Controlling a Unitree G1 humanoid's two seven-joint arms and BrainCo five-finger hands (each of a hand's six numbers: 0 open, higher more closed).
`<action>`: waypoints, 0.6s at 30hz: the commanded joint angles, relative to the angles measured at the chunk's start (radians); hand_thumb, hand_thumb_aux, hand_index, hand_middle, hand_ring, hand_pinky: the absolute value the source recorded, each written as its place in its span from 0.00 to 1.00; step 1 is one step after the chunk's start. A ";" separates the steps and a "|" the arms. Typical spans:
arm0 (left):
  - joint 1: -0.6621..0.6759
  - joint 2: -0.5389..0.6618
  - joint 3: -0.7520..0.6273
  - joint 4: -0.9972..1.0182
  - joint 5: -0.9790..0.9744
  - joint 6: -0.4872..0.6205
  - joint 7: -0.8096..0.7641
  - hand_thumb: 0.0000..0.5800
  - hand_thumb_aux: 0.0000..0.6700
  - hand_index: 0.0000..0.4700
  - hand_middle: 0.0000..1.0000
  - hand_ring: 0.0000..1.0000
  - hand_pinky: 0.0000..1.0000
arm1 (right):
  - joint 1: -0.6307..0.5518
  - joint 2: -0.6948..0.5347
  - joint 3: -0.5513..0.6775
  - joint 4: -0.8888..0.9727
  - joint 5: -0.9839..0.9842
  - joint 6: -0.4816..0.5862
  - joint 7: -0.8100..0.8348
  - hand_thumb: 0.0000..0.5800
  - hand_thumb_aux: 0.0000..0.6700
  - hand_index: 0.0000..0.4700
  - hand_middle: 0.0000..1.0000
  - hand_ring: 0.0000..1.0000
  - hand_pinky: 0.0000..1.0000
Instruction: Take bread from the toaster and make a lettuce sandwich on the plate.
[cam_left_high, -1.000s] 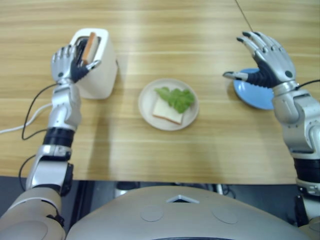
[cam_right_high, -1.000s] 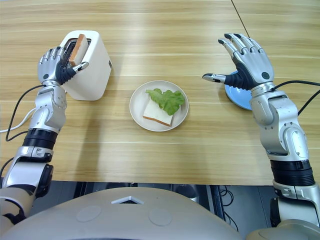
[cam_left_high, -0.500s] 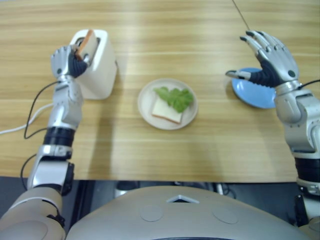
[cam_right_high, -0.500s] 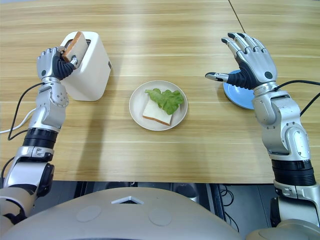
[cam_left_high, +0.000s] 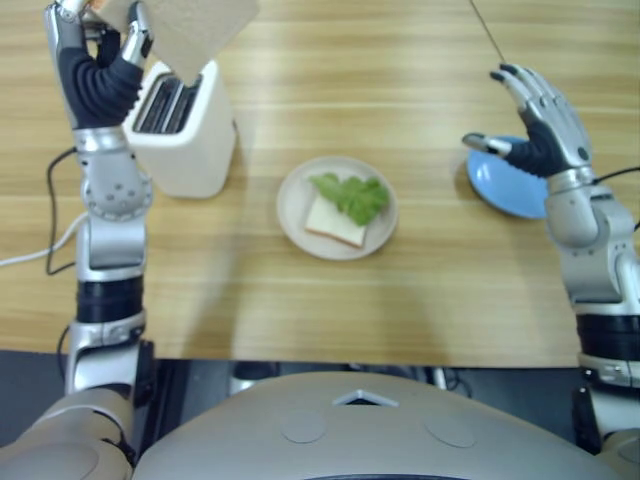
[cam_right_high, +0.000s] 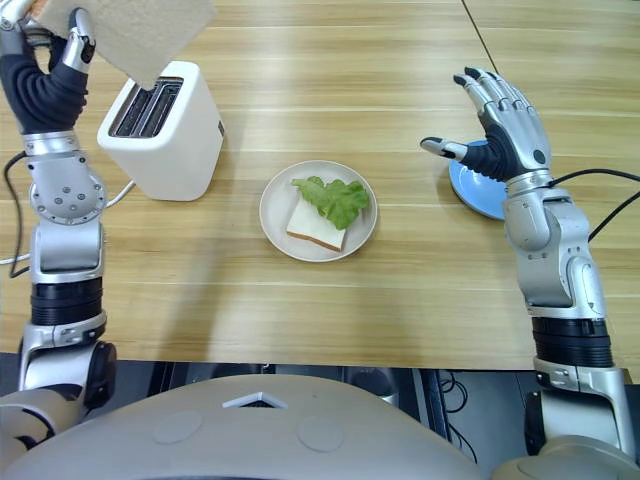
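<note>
The left hand (cam_right_high: 45, 88) is closed around a slice of bread (cam_right_high: 130, 35) and holds it high above the toaster (cam_right_high: 165, 135). Both toaster slots look empty, so this slice is probably meant to top the sandwich. The picture's edge cuts off the top of the hand, so the grip appears to be a pinch on one corner, though I can't be sure. In the middle of the table (cam_right_high: 400, 300) sits the plate (cam_right_high: 272, 222) with a bottom slice (cam_right_high: 312, 230) on it. A leaf of lettuce (cam_right_high: 335, 198) lies over that slice's far half, ready to be covered. The right hand (cam_right_high: 505, 135) holds nothing. Its fingers are spread wide above a small blue dish (cam_right_high: 475, 200), well apart from the plate, likely parked there to stay out of the way. Nothing lies on the table between the toaster and the plate. The toaster's cord (cam_left_high: 30, 255) trails off to the left, away from that route.
</note>
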 joint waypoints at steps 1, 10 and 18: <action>-0.019 -0.065 -0.071 0.133 -0.209 0.096 -0.235 1.00 1.00 0.98 1.00 1.00 1.00 | 0.020 0.032 -0.062 0.065 0.113 -0.043 -0.019 0.00 0.00 0.00 0.00 0.00 0.00; -0.098 -0.148 -0.303 0.633 -0.169 0.122 -0.653 1.00 1.00 0.98 1.00 1.00 1.00 | 0.008 0.042 -0.040 0.166 0.147 -0.097 -0.014 0.00 0.00 0.00 0.00 0.00 0.00; -0.246 -0.161 -0.353 1.014 -0.058 -0.047 -0.772 1.00 1.00 0.98 1.00 1.00 1.00 | -0.010 0.047 -0.004 0.204 0.132 -0.108 -0.011 0.00 0.00 0.00 0.00 0.00 0.00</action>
